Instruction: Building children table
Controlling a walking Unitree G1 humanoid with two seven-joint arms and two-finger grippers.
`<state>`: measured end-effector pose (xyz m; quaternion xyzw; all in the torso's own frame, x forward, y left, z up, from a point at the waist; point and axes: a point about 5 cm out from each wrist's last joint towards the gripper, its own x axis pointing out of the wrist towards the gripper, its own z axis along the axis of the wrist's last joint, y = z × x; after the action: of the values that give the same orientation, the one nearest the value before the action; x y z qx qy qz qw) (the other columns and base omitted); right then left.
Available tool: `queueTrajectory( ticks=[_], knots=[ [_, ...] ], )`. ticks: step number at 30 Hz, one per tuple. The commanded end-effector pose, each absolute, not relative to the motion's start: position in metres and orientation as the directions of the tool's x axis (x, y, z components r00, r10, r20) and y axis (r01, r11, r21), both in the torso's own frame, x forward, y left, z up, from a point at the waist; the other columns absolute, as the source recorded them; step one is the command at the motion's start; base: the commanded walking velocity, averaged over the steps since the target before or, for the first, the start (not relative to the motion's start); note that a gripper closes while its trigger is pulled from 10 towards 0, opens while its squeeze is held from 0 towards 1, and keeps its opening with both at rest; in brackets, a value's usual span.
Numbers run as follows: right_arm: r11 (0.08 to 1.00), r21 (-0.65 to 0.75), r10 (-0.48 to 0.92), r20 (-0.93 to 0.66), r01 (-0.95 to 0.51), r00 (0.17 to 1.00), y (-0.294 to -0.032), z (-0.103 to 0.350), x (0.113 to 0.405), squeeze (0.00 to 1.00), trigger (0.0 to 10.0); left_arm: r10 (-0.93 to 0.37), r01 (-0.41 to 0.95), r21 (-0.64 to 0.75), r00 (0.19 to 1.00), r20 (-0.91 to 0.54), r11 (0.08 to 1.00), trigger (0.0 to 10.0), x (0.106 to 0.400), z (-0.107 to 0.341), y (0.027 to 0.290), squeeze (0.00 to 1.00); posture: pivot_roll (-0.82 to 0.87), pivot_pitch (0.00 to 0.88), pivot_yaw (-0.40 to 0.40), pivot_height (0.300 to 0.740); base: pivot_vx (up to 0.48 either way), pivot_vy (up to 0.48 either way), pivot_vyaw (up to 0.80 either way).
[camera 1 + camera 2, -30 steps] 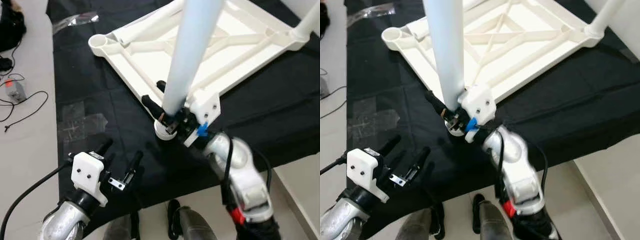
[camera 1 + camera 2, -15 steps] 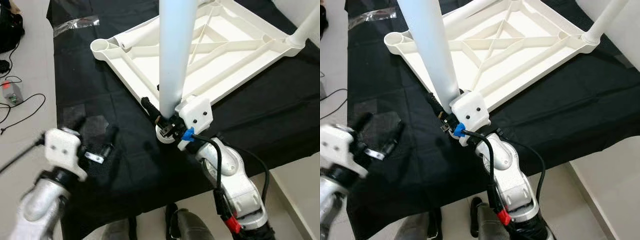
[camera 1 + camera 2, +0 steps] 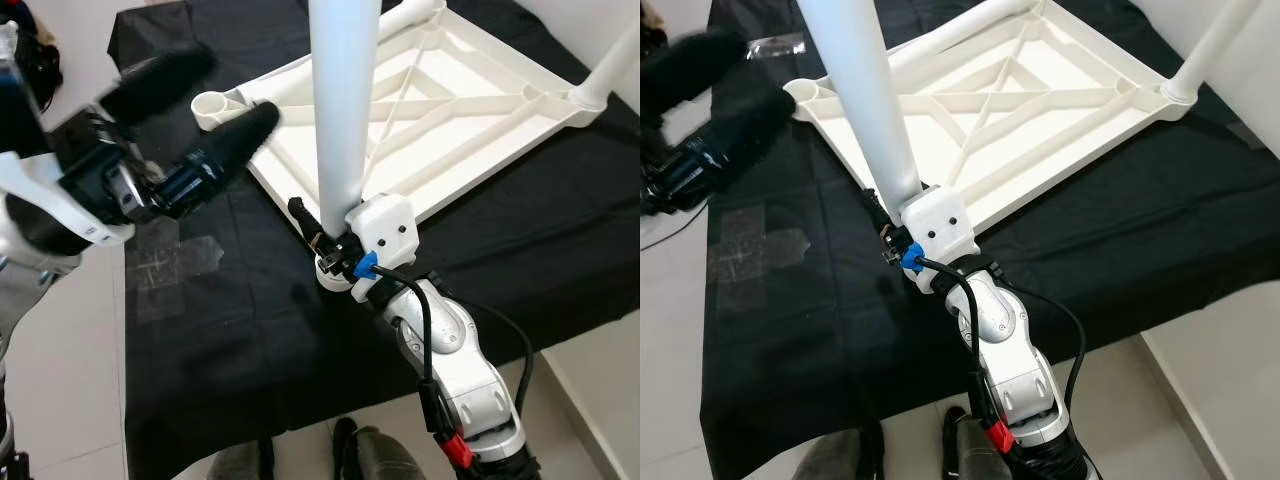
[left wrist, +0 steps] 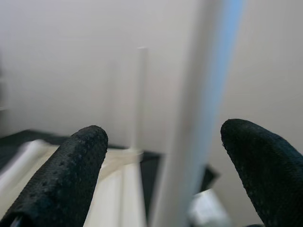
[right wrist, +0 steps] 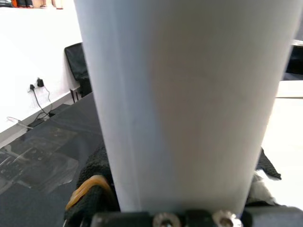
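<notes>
A white table top (image 3: 470,110) lies upside down on a black cloth (image 3: 230,330). One white table leg (image 3: 345,100) stands upright in the socket at the near corner. My right gripper (image 3: 328,242) is shut on the foot of that leg, and in the right wrist view the leg (image 5: 189,94) sits between the black fingers (image 5: 92,182). My left gripper (image 3: 238,85) is raised to the left of the leg, open, fingers pointing at it. In the left wrist view the blurred leg (image 4: 199,118) stands ahead between the two spread fingertips (image 4: 71,165).
A second leg (image 3: 610,60) stands at the far right corner. The left corner socket (image 3: 210,103) holds nothing. Clear tape patches (image 3: 170,265) lie on the cloth at the left. Pale floor borders the cloth at left and right, and my feet (image 3: 350,455) show below.
My left arm has risen from low by the cloth's front edge to the height of the leg's shaft, fingers turned toward it. The leg, tilted before, now stands straighter in the right gripper.
</notes>
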<state>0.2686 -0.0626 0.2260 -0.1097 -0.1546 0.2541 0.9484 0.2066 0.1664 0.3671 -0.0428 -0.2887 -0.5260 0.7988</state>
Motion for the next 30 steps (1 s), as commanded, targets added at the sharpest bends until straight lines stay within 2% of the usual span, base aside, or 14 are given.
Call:
queueTrajectory(
  ticks=[1,2,3,5,9,10,12,15,22,23,24,25,26,30],
  knots=[
    [0.849,-0.241,0.494,0.050,-0.469,0.868,-0.066,0.189,0.274,0.00,10.0,-0.865,0.904,0.262,0.188,0.465,0.338,10.0,0.199,0.369,0.160,1.00,0.07,0.257,-0.038,0.740,0.000,0.000,0.00],
    [0.851,-0.236,0.493,0.052,-0.469,0.868,-0.065,0.190,0.273,0.00,10.0,-0.889,0.924,0.282,0.114,0.444,0.260,10.0,0.195,0.376,0.157,1.00,0.07,0.256,-0.038,0.740,0.000,0.000,0.00],
    [0.851,-0.231,0.495,0.053,-0.471,0.867,-0.063,0.190,0.273,0.00,10.0,-0.906,0.925,0.308,0.079,0.415,0.222,10.0,0.196,0.385,0.157,1.00,0.07,0.263,-0.037,0.740,0.000,0.000,0.00],
    [0.851,-0.227,0.496,0.055,-0.473,0.867,-0.061,0.191,0.272,0.00,10.0,-0.917,0.922,0.327,0.067,0.394,0.208,10.0,0.197,0.393,0.158,1.00,0.07,0.263,-0.037,0.740,0.000,0.000,0.00],
    [0.851,-0.224,0.497,0.056,-0.474,0.866,-0.060,0.191,0.272,0.00,10.0,-0.929,0.917,0.345,0.065,0.365,0.199,10.0,0.199,0.399,0.159,1.00,0.07,0.263,-0.037,0.740,0.000,0.000,0.00],
    [0.852,-0.215,0.499,0.057,-0.477,0.865,-0.058,0.193,0.272,0.00,10.0,-0.946,0.906,0.370,0.088,0.311,0.206,10.0,0.212,0.403,0.157,1.00,0.06,0.270,-0.040,0.740,0.000,0.000,0.00],
    [0.852,-0.215,0.499,0.057,-0.477,0.865,-0.058,0.193,0.272,0.00,10.0,-0.946,0.906,0.370,0.088,0.311,0.206,10.0,0.212,0.403,0.157,1.00,0.06,0.270,-0.040,0.740,0.000,0.000,0.00],
    [0.855,-0.198,0.498,0.060,-0.479,0.865,-0.056,0.195,0.272,0.00,10.0,-0.958,0.888,0.397,0.142,0.248,0.234,10.0,0.237,0.396,0.149,1.00,0.06,0.276,-0.033,0.740,0.000,0.000,0.00],
    [0.859,-0.192,0.494,0.063,-0.475,0.867,-0.056,0.196,0.272,0.00,10.0,-0.965,0.884,0.412,0.135,0.226,0.220,10.0,0.243,0.397,0.141,1.00,0.05,0.274,-0.026,0.740,0.000,0.000,0.00],
    [0.861,-0.189,0.491,0.064,-0.473,0.869,-0.056,0.196,0.272,0.00,10.0,-0.969,0.891,0.410,0.111,0.220,0.196,10.0,0.245,0.398,0.135,0.86,0.06,0.282,-0.022,0.740,0.000,0.000,0.00],
    [0.862,-0.187,0.489,0.064,-0.471,0.870,-0.056,0.196,0.272,0.00,10.0,-0.974,0.895,0.414,0.082,0.210,0.165,10.0,0.246,0.398,0.126,0.06,0.05,0.274,-0.016,0.740,0.000,0.000,0.00],
    [0.862,-0.187,0.489,0.064,-0.471,0.870,-0.056,0.196,0.272,0.00,10.0,-0.974,0.895,0.414,0.082,0.210,0.165,10.0,0.246,0.398,0.126,0.06,0.05,0.274,-0.016,0.740,0.000,0.000,0.00],
    [0.864,-0.185,0.487,0.064,-0.469,0.871,-0.056,0.196,0.272,0.00,10.0,-0.978,0.898,0.418,0.057,0.198,0.137,10.0,0.246,0.399,0.119,0.00,0.05,0.274,-0.016,0.740,0.000,0.000,0.00],
    [0.866,-0.180,0.484,0.064,-0.467,0.873,-0.057,0.196,0.272,0.00,10.0,-0.985,0.901,0.426,0.009,0.174,0.084,10.0,0.245,0.398,0.108,0.00,0.05,0.268,-0.015,0.740,0.000,0.000,0.00]
  ],
)
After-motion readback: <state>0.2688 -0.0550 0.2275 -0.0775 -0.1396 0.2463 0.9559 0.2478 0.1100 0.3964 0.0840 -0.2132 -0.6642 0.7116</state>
